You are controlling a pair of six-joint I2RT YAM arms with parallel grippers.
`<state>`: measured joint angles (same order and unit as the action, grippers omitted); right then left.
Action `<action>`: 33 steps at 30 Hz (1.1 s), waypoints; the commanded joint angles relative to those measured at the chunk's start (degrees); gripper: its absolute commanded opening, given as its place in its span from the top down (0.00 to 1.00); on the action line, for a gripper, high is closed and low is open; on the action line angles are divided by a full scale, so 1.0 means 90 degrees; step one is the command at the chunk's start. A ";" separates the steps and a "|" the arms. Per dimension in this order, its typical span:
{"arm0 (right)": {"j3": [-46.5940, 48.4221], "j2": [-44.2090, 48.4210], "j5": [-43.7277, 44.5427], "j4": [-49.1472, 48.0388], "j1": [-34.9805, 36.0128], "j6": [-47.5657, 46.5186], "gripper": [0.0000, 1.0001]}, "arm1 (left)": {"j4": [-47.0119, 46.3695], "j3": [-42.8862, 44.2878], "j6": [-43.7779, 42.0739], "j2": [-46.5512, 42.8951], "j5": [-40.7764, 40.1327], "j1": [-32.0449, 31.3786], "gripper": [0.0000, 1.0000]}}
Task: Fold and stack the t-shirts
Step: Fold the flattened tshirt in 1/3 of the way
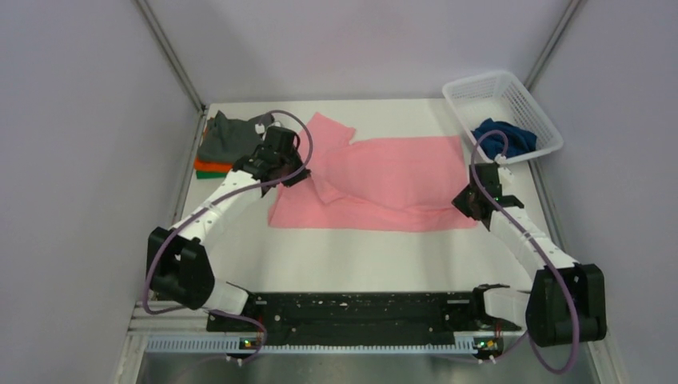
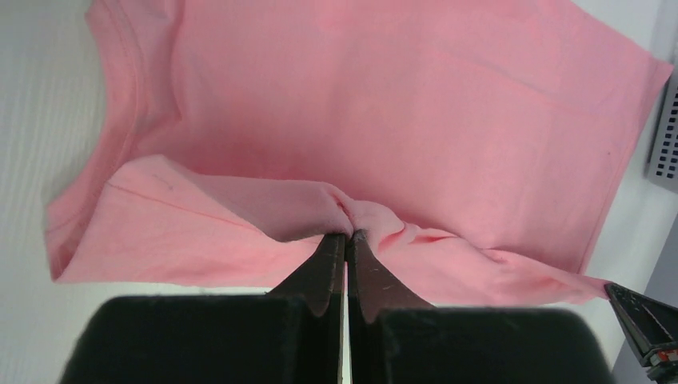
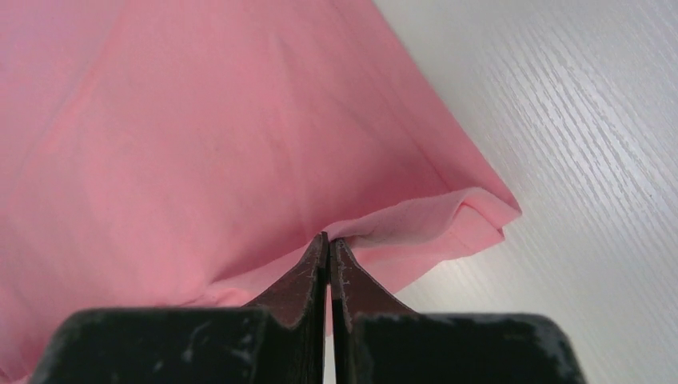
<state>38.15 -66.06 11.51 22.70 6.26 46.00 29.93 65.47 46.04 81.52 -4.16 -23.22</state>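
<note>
The pink t-shirt [image 1: 392,180] lies spread across the middle of the table, its left part folded over. My left gripper [image 1: 297,178] is shut on a pinch of the pink t-shirt [image 2: 416,120] at its left side. My right gripper [image 1: 473,210] is shut on the pink t-shirt [image 3: 200,136] near its front right corner. A folded pile sits at the far left: dark grey t-shirt [image 1: 228,136] on top, orange [image 1: 209,166] and green [image 1: 209,174] edges under it. The navy blue t-shirt [image 1: 504,138] lies crumpled in the basket.
The white lattice basket [image 1: 480,92] stands at the far right corner; its edge shows in the left wrist view [image 2: 664,136]. Grey walls close in the table on the left, back and right. Bare white table [image 1: 360,256] lies in front of the shirt.
</note>
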 commanded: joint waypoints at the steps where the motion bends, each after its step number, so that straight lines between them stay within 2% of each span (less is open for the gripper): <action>1: 0.0444 -0.0384 0.0146 -0.0535 -0.0166 -0.0240 1.00 | -0.0074 0.0509 -0.0323 0.0337 -0.0238 0.0174 1.00; 10: 0.0595 -0.0980 0.0113 -0.1034 -0.0329 -0.0338 1.00 | 0.0120 0.1356 -0.0596 0.1497 -0.0139 0.0414 1.00; 14: 0.0765 -0.1503 0.0226 -0.1362 -0.0371 -0.0436 0.95 | 0.0108 0.1944 -0.0698 0.2330 -0.0088 0.0491 1.00; 15: 0.0848 -0.1659 0.0260 -0.1427 -0.0401 -0.0462 0.91 | 0.0170 0.2188 -0.0723 0.2597 -0.0090 0.0528 0.94; 17: 0.1115 -0.1961 0.0356 -0.1392 -0.0486 -0.0549 0.74 | 0.0678 0.2911 -0.0725 0.3218 -0.0021 0.0638 0.61; 19: 0.1462 -0.2122 0.0642 -0.1206 -0.0501 -0.0754 0.52 | 0.1391 0.3694 -0.0709 0.3711 0.0016 0.0750 0.32; 20: 0.1587 -0.2114 0.0784 -0.1094 -0.0500 -0.0837 0.44 | 0.1539 0.3938 -0.0753 0.3833 0.0010 0.0787 0.13; 21: 0.1685 -0.2052 0.0897 -0.1008 -0.0499 -0.0905 0.37 | 0.1621 0.4062 -0.0783 0.3872 0.0025 0.0811 0.02; 23: 0.1732 -0.1777 0.0933 -0.0960 -0.0478 -0.1160 0.23 | 0.1588 0.4006 -0.0796 0.3716 0.0185 0.0813 0.01; 25: 0.1651 -0.1515 0.0801 -0.0902 -0.0428 -0.1441 0.07 | 0.1316 0.3514 -0.0766 0.3334 0.0411 0.0813 0.01; 26: 0.1572 -0.1394 0.0607 -0.0888 -0.0391 -0.1666 0.03 | 0.1130 0.3201 -0.0732 0.3087 0.0631 0.0809 0.01; 29: 0.1243 -0.1112 -0.0285 -0.0939 -0.0169 -0.2058 0.01 | 0.0594 0.1926 -0.0588 0.2273 0.0985 0.0792 0.01; 33: 0.0637 -0.1054 -0.1461 -0.1635 0.0304 -0.2349 0.01 | -0.0228 0.0570 -0.0465 0.1656 0.1326 0.0786 0.01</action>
<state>48.49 -76.38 10.09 12.67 5.13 29.87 35.62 78.30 40.60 102.26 3.18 -15.92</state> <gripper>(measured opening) 0.985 0.986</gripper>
